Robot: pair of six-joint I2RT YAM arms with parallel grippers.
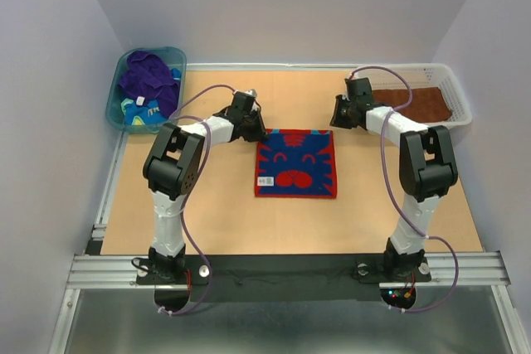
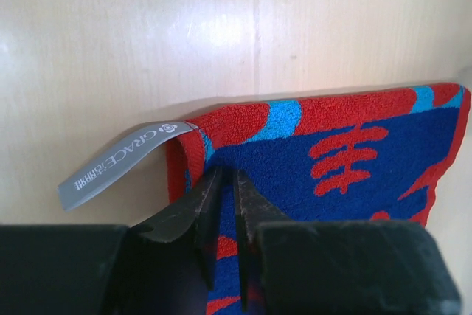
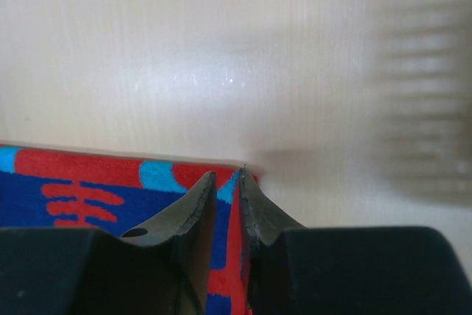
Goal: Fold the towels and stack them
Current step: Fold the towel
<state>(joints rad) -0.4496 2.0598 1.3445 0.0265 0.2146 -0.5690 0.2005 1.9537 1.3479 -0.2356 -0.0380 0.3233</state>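
Near edge: both arm bases, then bare wooden table (image 1: 207, 213).

Mid-table: one red-and-blue patterned cloth towel (image 1: 296, 163) lying flat, roughly square, its edges running parallel to the table's edges.

Far edge of that towel: a gripper on each corner.
- The left gripper (image 2: 227, 175) is at the far-left corner, fingers nearly closed with nothing pinched between them yet. A grey fabric label (image 2: 110, 164) sticks out just beside the fingers.
- The right gripper (image 3: 226, 176) is at the far-right corner, likewise nearly closed, with red cloth showing between its fingers.

Key relation: the far edge runs left to right between the two grippers, and the rest of the towel spreads from them toward the arm bases. Each arm has the corner on its own side and neither is nearer. A half-fold looks to call for lifting both corners together and carrying them toward the near edge, kept level so the edge does not skew.

Far left: teal plastic tub (image 1: 112, 101) holding a purple towel (image 1: 148, 80) and other cloth.

Far right: white mesh basket (image 1: 460, 109) with a brown towel (image 1: 419, 104) laid inside.
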